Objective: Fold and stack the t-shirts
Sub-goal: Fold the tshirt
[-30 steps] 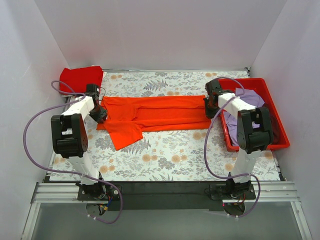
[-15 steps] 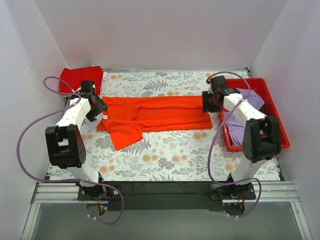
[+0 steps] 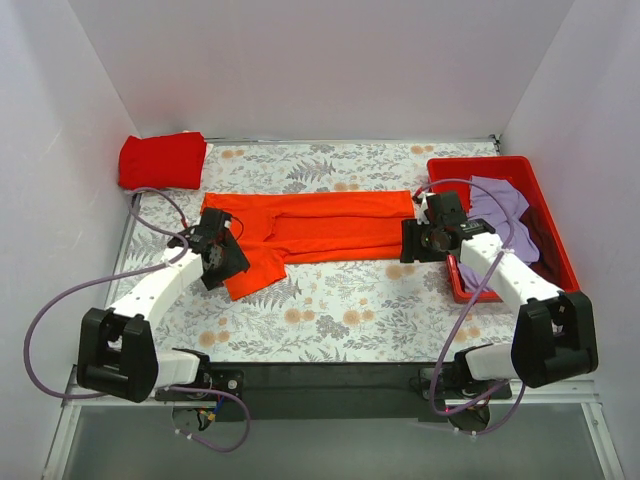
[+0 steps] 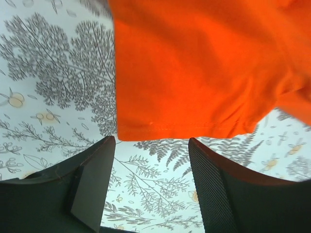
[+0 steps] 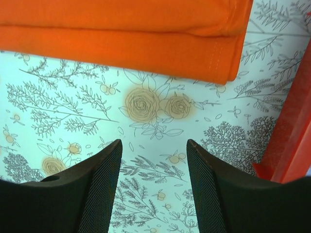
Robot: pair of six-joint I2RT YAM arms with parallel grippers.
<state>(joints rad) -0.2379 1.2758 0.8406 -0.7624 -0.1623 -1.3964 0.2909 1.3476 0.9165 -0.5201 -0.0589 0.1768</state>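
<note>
The bright orange t-shirt [image 3: 320,227] lies folded lengthwise across the middle of the floral table, one sleeve sticking out toward the front left; it also shows in the left wrist view [image 4: 204,63] and the right wrist view [image 5: 121,29]. My left gripper [image 3: 222,262] is open and empty, just off that sleeve's hem [image 4: 194,132]. My right gripper [image 3: 412,242] is open and empty, just in front of the shirt's right end. A folded red t-shirt [image 3: 160,160] lies at the back left corner. A lavender t-shirt [image 3: 500,205] lies in the red bin [image 3: 550,200]. The maroon shirt is not clearly visible.
The red plastic bin stands at the right edge, its wall close to my right gripper [image 5: 291,141]. White walls enclose the table on three sides. The floral cloth [image 3: 340,310] covers the table in front of the shirt.
Both grippers have moved from the orange shirt's ends toward the front: the left to the sleeve hem, the right to the front right corner.
</note>
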